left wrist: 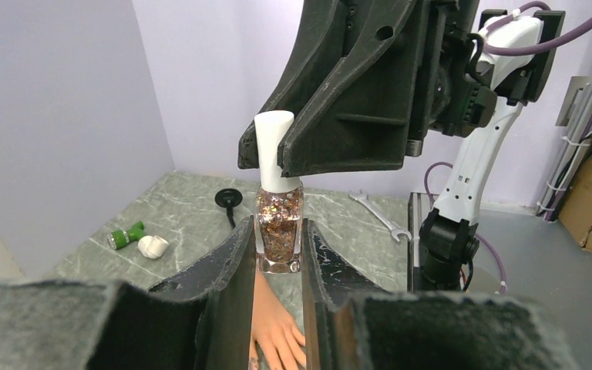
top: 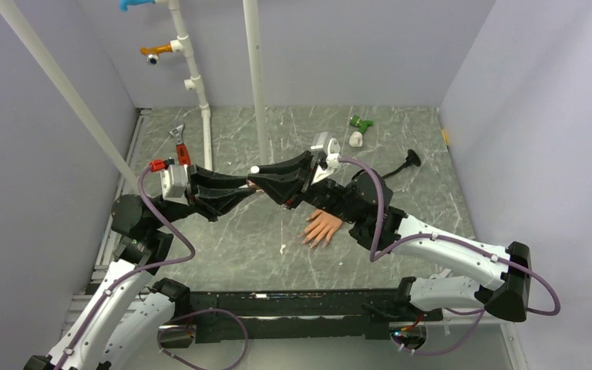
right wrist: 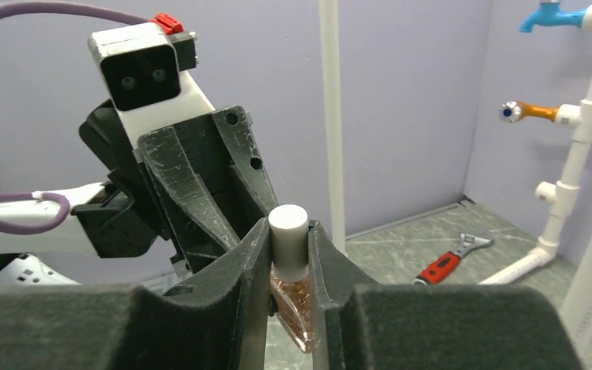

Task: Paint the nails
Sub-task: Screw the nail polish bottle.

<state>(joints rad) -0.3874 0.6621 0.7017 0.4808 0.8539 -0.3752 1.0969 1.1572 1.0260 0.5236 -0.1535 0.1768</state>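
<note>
Up above the table (top: 239, 239), pretty much mid-scene, both arms meet on one little nail polish bottle (left wrist: 279, 223) full of coppery glitter. Left gripper (left wrist: 277, 247) has its fingers squeezed right in against the glass sides, so it's got the body of the bottle, held upright and clear of the marble-look surface. Right gripper (right wrist: 288, 239) comes at it from the opposite side and its fingers are pinched tight on the white cap (left wrist: 272, 146), which is sitting on the bottle's neck. Mannequin hand (top: 324, 227) is lying flat on the table, fingers spread and pointing toward the arm bases, a bit to the right of the bottle and closer to the bases, with nothing touching it. Its nails (top: 309, 240) are way too small here to say if there's any polish on them. Off to the left by the white pipe there's a red-handled wrench (top: 179, 146), well away from everything.
</note>
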